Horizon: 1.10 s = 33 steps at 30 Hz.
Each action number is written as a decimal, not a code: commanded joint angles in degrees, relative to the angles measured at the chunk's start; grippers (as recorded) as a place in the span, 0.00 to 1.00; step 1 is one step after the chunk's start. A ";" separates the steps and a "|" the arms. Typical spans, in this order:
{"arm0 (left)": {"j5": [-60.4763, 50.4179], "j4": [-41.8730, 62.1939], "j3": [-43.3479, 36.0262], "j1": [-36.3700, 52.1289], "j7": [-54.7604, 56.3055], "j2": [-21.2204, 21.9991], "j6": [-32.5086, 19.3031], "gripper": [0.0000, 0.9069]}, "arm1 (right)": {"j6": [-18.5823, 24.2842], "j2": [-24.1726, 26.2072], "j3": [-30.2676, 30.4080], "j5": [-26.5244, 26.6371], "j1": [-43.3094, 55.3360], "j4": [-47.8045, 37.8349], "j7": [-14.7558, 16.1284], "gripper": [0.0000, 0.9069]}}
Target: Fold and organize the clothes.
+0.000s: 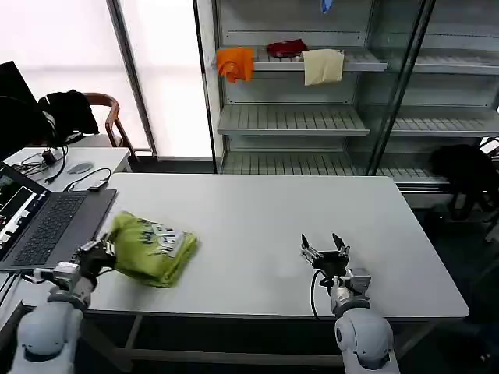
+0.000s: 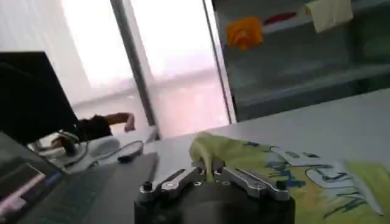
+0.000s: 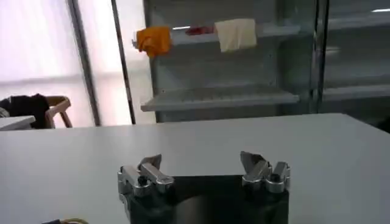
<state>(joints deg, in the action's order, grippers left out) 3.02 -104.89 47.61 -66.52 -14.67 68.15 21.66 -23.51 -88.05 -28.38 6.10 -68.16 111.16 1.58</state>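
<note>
A lime-green T-shirt (image 1: 152,248) with a white print lies bunched on the white table (image 1: 257,226) at its front left. My left gripper (image 1: 104,251) sits at the shirt's left edge, shut on a pinch of its fabric. In the left wrist view the gripper (image 2: 206,170) pinches a raised fold of the shirt (image 2: 292,176) between its tips. My right gripper (image 1: 325,248) rests open near the table's front edge, right of centre, nothing between its fingers. In the right wrist view that gripper (image 3: 201,163) has its jaws spread wide over bare tabletop.
An open laptop (image 1: 47,222) lies just left of the shirt. Behind it stand a side table with cables (image 1: 70,162) and a chair (image 1: 105,113). Shelving (image 1: 312,117) at the back holds orange (image 1: 235,62), red (image 1: 286,47) and cream (image 1: 323,66) cloths.
</note>
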 commanded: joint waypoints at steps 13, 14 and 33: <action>-19.13 -11.77 -2.72 0.31 -4.52 -2.62 -2.69 0.01 | 4.22 1.73 -2.52 1.48 -1.88 -3.89 -0.24 1.00; -20.70 -11.90 -4.20 -0.53 -3.98 -0.70 -3.43 0.01 | 4.55 2.15 -2.83 1.76 -2.15 -4.12 -0.24 1.00; -31.68 -4.57 -35.22 1.44 6.72 13.62 -8.58 0.02 | 4.51 2.37 -3.00 2.01 -2.67 -3.99 -0.32 1.00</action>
<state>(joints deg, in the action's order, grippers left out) -25.72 -110.85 25.71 -67.84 -11.53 76.30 12.91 -18.74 -85.65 -31.43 8.13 -70.82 106.79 1.27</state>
